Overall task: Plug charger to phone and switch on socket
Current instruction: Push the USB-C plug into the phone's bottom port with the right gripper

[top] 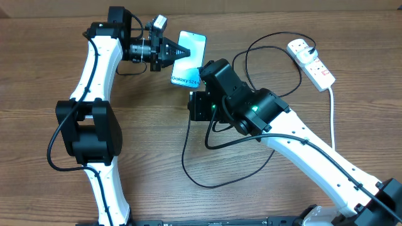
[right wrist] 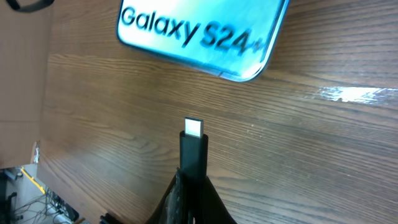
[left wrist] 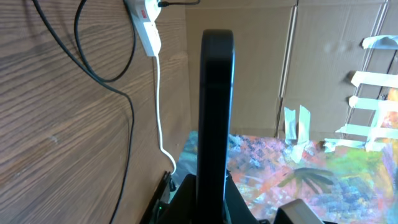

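The phone [top: 190, 56], light blue screen with "Galaxy S24" text, is held off the table, tilted, at the upper middle. My left gripper [top: 174, 53] is shut on its edge; in the left wrist view the phone [left wrist: 216, 112] shows edge-on as a dark bar between my fingers [left wrist: 208, 193]. My right gripper [right wrist: 194, 186] is shut on the charger's black connector [right wrist: 194, 146], its silver tip pointing at the phone's bottom end [right wrist: 205, 34], a short gap away. The black cable [top: 195, 160] loops over the table to the white socket [top: 311, 61] at the upper right.
The socket's thick white lead [top: 331, 119] runs down the right side. The socket [left wrist: 144, 25] also shows in the left wrist view with cable loops. Cardboard walls stand behind the table. The right arm [top: 301, 144] crosses the table's right half.
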Robot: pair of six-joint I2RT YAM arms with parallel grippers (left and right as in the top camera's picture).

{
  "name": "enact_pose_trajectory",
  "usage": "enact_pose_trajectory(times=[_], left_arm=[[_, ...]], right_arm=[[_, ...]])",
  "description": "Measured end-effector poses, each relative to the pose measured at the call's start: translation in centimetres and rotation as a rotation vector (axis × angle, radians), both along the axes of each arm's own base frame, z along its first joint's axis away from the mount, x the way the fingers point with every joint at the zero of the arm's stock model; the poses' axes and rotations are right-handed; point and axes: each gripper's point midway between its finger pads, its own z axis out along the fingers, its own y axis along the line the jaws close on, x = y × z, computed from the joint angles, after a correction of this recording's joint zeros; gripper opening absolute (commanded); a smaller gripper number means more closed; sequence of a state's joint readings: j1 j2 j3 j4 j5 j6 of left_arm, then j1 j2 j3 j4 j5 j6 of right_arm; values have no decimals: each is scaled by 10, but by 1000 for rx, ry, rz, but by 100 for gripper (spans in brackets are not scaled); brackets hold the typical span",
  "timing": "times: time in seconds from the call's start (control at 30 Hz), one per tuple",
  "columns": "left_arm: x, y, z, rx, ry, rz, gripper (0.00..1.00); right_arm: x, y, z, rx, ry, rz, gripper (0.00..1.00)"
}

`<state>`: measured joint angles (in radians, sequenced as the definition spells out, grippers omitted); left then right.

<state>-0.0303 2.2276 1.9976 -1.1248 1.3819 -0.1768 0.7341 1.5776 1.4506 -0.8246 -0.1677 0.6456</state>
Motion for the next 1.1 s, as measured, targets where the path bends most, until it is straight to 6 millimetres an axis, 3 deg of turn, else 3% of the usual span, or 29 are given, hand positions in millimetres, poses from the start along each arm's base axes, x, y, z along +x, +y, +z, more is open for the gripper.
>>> enact_pose_trajectory(times=[0.6, 0.9, 1.1], left_arm=[[0, -2, 8, -46, -5, -8, 4], [-1, -4, 8, -45, -5, -14, 4], [0, -5, 4, -20, -6, -11, 4]], right_arm=[[4, 11, 3, 28, -23, 7, 4], [10, 17, -18, 3, 4, 6, 4], [10, 17, -19, 2, 6, 6, 4]])
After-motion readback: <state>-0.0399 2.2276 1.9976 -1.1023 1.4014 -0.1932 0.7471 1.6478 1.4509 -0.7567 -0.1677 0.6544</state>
